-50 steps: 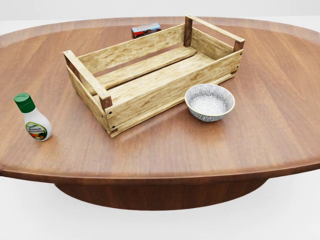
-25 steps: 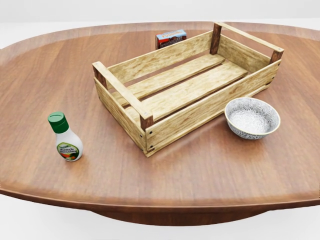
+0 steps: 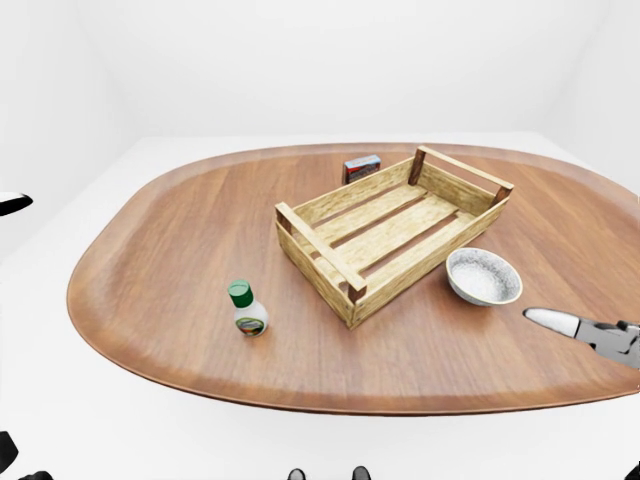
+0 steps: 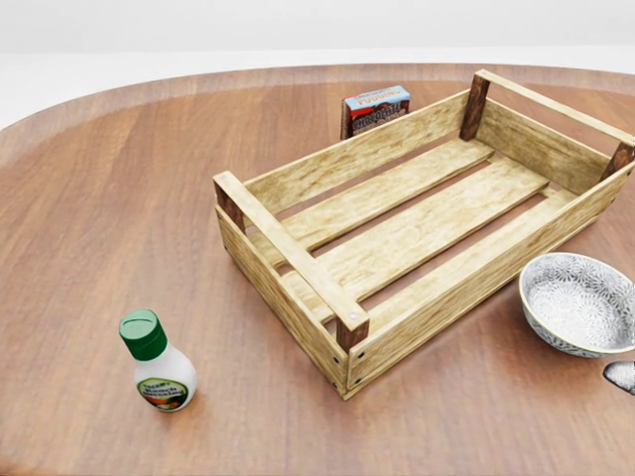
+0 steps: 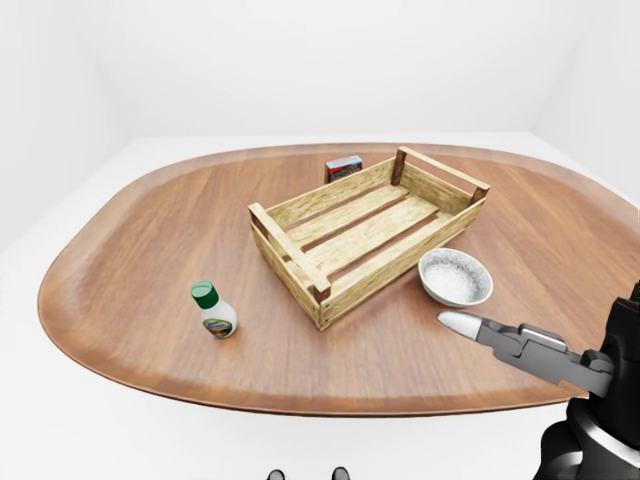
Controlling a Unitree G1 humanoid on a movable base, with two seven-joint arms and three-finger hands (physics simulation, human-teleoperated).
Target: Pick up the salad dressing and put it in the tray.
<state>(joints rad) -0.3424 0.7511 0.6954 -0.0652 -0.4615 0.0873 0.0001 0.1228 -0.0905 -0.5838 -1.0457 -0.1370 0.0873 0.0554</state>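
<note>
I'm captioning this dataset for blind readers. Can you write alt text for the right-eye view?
A salad dressing bottle with a green cap stands upright on an oval wooden table, left of an empty wooden tray. A patterned bowl sits right of the tray, and the robot's right hand reaches in from the lower right.

My head camera has moved in on the tabletop (image 4: 79,218), so the whole head view has shifted rather than the things themselves. The wooden tray (image 4: 397,238) now fills more of it and runs off the right edge, the salad dressing bottle (image 4: 159,365) sits lower and further right, and the patterned bowl (image 4: 580,302) is cut by the right edge. A fingertip of my right hand (image 4: 622,375) has come in at the lower right corner.
</note>
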